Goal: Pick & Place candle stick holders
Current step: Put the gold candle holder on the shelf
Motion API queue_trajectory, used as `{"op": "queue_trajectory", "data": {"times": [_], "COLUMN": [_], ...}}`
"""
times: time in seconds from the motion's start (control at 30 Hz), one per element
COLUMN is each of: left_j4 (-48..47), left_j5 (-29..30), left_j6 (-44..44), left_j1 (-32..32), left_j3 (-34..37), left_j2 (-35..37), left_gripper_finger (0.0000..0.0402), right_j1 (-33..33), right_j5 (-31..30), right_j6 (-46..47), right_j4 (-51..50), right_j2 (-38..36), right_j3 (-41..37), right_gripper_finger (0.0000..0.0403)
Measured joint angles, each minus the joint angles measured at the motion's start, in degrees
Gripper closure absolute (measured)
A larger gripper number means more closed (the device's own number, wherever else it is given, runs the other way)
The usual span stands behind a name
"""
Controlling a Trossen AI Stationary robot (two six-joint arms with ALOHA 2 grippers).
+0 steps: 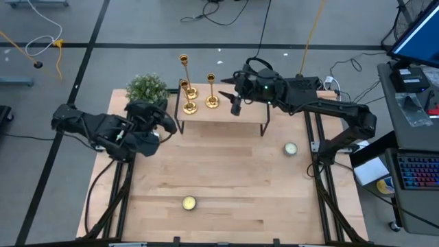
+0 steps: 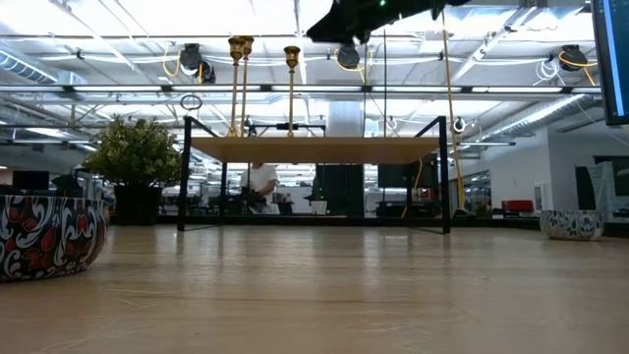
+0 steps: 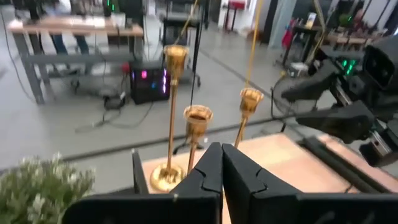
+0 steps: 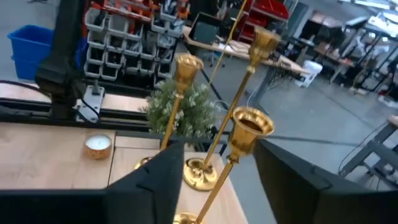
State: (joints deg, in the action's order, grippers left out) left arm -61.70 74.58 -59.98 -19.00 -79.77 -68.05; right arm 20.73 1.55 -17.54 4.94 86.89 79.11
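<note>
Right tool [image 1: 236, 95]: raised above the small raised shelf [image 1: 240, 113] at the far side of the surface [image 1: 226, 185], just beside the shortest candle stick holder [image 1: 212, 91]. Fingers [image 4: 163, 177] spread apart, grasping nothing; in the right wrist view the cup of that holder [image 4: 249, 129] shows in the gap between them, untouched.

Left tool [image 1: 170, 123]: at the near left corner of the shelf, in front of the green plant [image 1: 146, 87]. Fingers [image 3: 208, 171] pressed together, clenched on nothing.

Candle stick holders, three, gold, all upright on the left part of the shelf:
- tallest [image 1: 184, 68], farthest back, stem thin, base round
- middle [image 1: 187, 96], nearest the left tool, base at the shelf's left end
- shortest, to the right of the other two, nearest the right tool
The three stand near one another but apart. In the low view their cups [image 2: 239, 45] rise well above the shelf top.

Shelf: pale wooden top on a thin black frame, standing on the surface.

Other items:
- green plant, bushy, left of the shelf at the surface's far left corner
- small round candle [image 1: 291, 148], on the surface near its right edge
- second small round candle [image 1: 188, 203], on the surface near its front edge, left of centre
- patterned tin of the candle near the front edge, seen in the low view at the left
- patterned tin of the candle near the right edge, low view, far right
</note>
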Motion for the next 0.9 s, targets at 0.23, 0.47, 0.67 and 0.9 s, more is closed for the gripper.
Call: {"op": "queue_trajectory", "data": {"times": [0.23,0.47,0.67,0.9], "left_j4": [-3.7,-4.3,-4.6,-4.7], "left_j5": [-5.6,-8.5,-8.7,-9.3], "left_j6": [-3.2,-3.1,-3.0,-2.8], "left_j1": [2.6,3.8,4.0,4.0], "left_j3": [0.0,0.0,0.0,0.0], "left_j2": [0.0,0.0,0.0,-0.1], "left_gripper_finger": [0.0399,0.0399,0.0394,0.0392], "right_j1": [0.6,2.2,4.1,5.1], "right_j5": [-0.5,-2.9,-2.4,1.5], "right_j6": [0.6,2.5,5.9,9.0], "right_j4": [3.7,2.7,-4.0,-2.8], "right_j2": [3.5,5.3,7.4,13.9], "right_j3": [0.0,0.0,-0.1,-0.1], "right_gripper_finger": [0.0168,0.0168,0.0191,0.0267]}}
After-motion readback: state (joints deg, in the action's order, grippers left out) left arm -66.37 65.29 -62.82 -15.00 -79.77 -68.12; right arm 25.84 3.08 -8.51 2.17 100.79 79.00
